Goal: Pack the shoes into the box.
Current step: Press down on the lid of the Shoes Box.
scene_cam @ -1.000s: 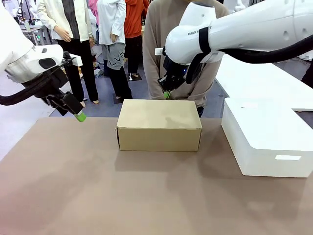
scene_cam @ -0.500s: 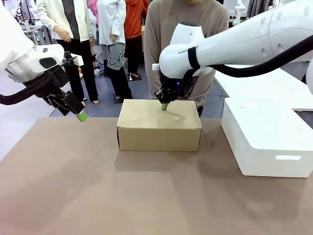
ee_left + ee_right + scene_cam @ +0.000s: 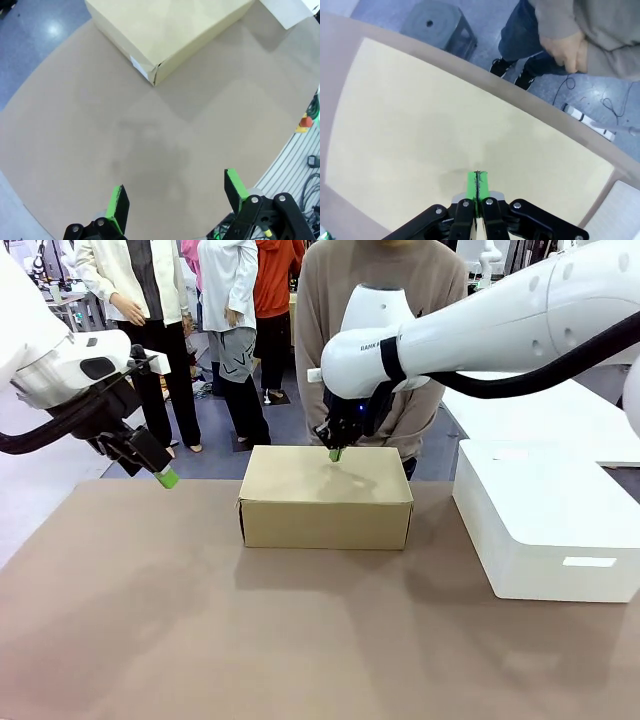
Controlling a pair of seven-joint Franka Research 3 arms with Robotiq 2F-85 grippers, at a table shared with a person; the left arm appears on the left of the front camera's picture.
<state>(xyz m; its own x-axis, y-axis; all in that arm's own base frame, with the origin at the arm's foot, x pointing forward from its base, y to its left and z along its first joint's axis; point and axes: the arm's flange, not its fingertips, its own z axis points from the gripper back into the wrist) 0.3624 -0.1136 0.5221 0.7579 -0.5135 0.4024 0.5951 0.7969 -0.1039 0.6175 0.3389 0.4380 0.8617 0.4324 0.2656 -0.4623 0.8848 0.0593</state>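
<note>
Pressed together, pads touching and pinching nothing, my right gripper (image 3: pixel 336 453) is at the far edge of the closed box (image 3: pixel 326 496), at table centre. Spread wide, my left gripper (image 3: pixel 176 200) hovers over bare table, box at one o'clock. Step, as judged: pressing the lid shut; next, lift the right gripper away. Count: one tan box, one white box (image 3: pixel 545 515).

Box (image 3: pixel 325 495) matt tan cardboard; table (image 3: pixel 200 630) matt brown; white box (image 3: pixel 545 520) smooth, faint sheen
</note>
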